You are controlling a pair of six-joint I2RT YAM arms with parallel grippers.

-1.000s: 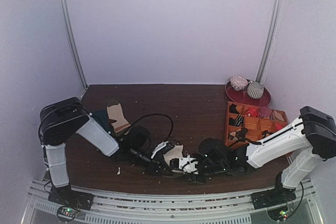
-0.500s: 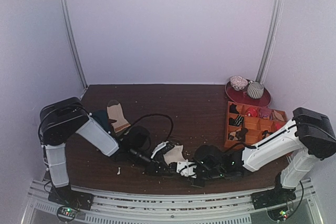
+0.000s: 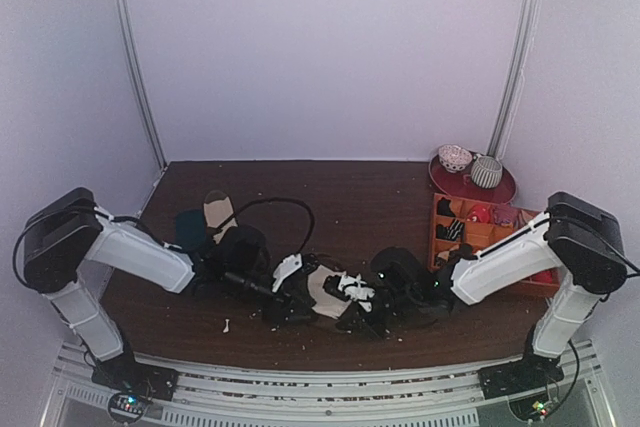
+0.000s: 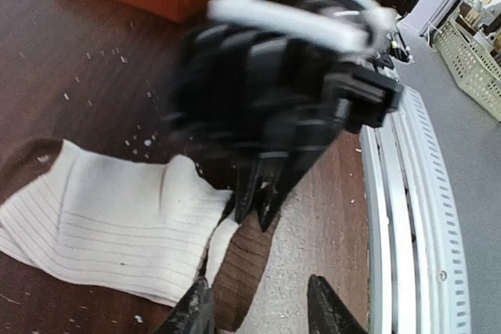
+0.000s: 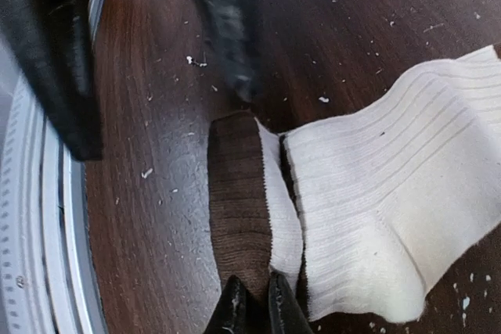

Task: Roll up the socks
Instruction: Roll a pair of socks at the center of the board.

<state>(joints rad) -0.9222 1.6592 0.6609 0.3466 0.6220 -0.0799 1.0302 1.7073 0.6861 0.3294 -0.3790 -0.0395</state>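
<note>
The socks (image 3: pixel 328 292) lie flat near the table's front edge, cream-white ribbed fabric (image 4: pixel 109 220) with a brown end (image 4: pixel 239 267) folded over. My left gripper (image 4: pixel 262 310) stands open, its tips on either side of the brown end's edge without pinching it. My right gripper (image 5: pixel 257 303) is shut on the edge of the brown end (image 5: pixel 235 201), with the cream part (image 5: pixel 391 185) stretching away to the right. In the top view the left gripper (image 3: pixel 288 292) and right gripper (image 3: pixel 358 309) face each other across the socks.
A tan sock (image 3: pixel 220 215) and a dark teal sock (image 3: pixel 190 229) lie at the back left. An orange compartment tray (image 3: pixel 490 237) and a red plate (image 3: pixel 500 190) with two rolled balls stand at the right. A black cable (image 3: pixel 280 205) loops over the table. The metal rail (image 4: pixel 407 217) runs close by.
My left gripper has opened and let go of the socks, and its arm has dropped lower and stretched out. My right gripper has closed on the brown end.
</note>
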